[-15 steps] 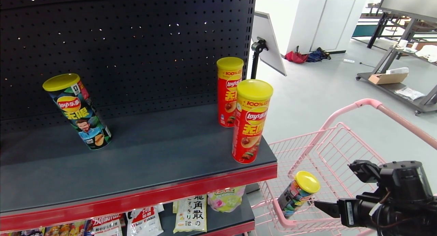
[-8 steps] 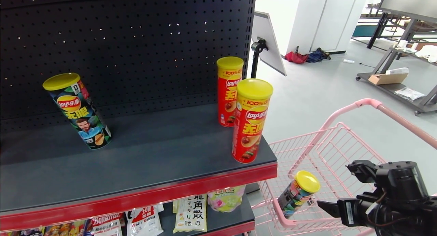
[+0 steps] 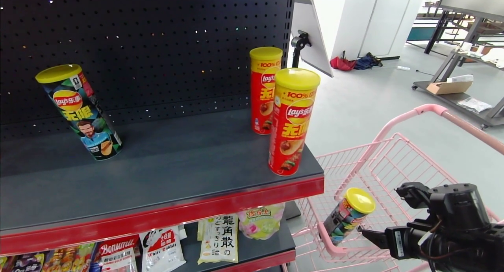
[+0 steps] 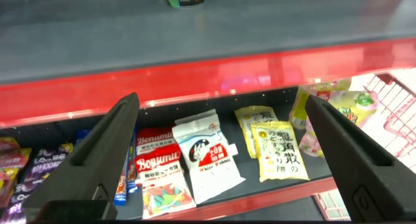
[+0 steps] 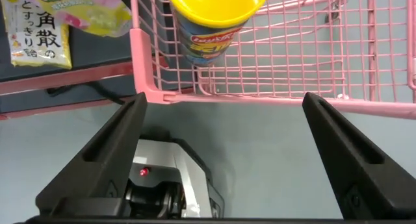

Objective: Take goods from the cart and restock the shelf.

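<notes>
A dark chip can with a yellow lid (image 3: pixel 348 217) leans in the near corner of the pink cart (image 3: pixel 425 108). My right gripper (image 3: pixel 380 211) hangs open just right of that can, outside the cart's near rim. In the right wrist view the can (image 5: pixel 214 23) lies ahead of the open right gripper (image 5: pixel 224 100), behind the cart's wire wall (image 5: pixel 149 68). On the dark shelf (image 3: pixel 177 158) stand two red chip cans (image 3: pixel 293 120) (image 3: pixel 264 89) at the right end and a dark can (image 3: pixel 80 112) at the left. My left gripper (image 4: pixel 222 100) is open, below the shelf's red edge (image 4: pixel 195 74).
The lower shelf holds snack bags (image 3: pixel 220 238) (image 4: pixel 208 156). A perforated back panel (image 3: pixel 157 47) rises behind the top shelf. Open grey floor (image 3: pixel 374 95) lies beyond the cart, with a rolling rack (image 3: pixel 472 95) far right.
The whole head picture has shifted, so the camera moved. My right gripper stays beside the can in the cart, still open.
</notes>
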Tool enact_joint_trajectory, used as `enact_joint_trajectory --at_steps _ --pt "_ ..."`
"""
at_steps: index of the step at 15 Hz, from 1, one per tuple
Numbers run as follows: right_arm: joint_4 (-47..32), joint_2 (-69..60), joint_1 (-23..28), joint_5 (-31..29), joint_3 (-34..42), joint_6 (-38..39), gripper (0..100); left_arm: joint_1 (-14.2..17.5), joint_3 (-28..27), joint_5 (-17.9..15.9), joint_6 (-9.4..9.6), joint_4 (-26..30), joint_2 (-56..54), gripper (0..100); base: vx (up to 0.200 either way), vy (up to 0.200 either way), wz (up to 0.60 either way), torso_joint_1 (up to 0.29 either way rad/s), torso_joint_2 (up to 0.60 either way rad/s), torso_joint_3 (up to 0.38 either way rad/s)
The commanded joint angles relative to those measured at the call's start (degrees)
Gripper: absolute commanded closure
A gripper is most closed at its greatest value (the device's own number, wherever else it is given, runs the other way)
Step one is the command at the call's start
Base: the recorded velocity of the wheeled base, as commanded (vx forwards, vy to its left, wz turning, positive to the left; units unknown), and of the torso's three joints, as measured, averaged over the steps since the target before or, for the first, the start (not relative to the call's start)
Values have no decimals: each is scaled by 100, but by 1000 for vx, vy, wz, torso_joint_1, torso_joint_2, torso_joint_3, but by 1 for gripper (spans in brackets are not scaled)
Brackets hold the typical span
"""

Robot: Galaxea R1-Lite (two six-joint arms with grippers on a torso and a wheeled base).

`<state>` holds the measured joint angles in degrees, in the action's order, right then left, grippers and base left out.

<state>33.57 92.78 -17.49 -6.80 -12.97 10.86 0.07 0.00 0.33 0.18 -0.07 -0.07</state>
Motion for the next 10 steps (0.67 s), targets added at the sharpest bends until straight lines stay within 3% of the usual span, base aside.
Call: enact_joint_trajectory --at_steps 1,5,10 --pt "0 -32 -114 -5 -56 12 0 1 0 2 -1 -1 7 0 0 0 0 -139 378 237" --pt "9 -41 -175 12 -83 21 0 10 0 2 -1 -1 7 0 0 0 0 -122 322 201" --pt "475 275 -184 30 -171 346 0 1 0 2 -1 -1 7 0 0 0 0 -7 19 11"
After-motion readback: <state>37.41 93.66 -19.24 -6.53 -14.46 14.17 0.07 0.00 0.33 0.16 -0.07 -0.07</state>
